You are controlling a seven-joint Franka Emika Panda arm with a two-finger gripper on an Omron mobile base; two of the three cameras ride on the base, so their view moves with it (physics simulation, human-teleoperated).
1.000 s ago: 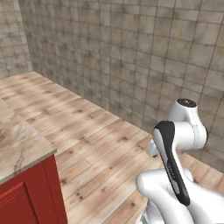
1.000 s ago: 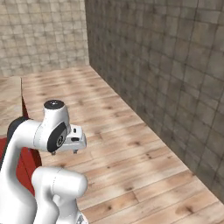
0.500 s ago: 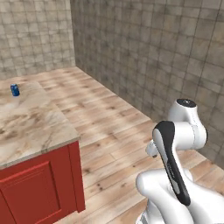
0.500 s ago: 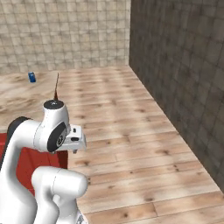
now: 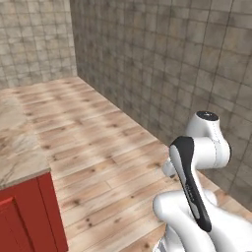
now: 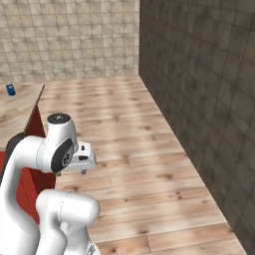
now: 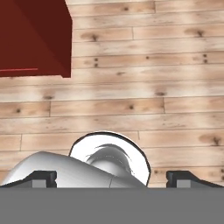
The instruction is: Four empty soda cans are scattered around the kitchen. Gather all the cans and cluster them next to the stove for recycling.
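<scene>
Scene: a kitchen corner with tan tiled walls, a plank floor (image 6: pixel 149 129) and a red cabinet (image 5: pixel 24 216) under a marble bench (image 5: pixel 19 147).
Can: a blue can (image 6: pixel 10 89) stood on the bench's far end, well apart from the arm.
Gripper: the gripper (image 7: pixel 111 177) pointed down at the floor, jaws wide, holding nothing.
Risk: the base might clip the cabinet corner beside the arm.
Risk: reaching from so far off would likely miss or topple the light can.
Stove: none seen here.
</scene>
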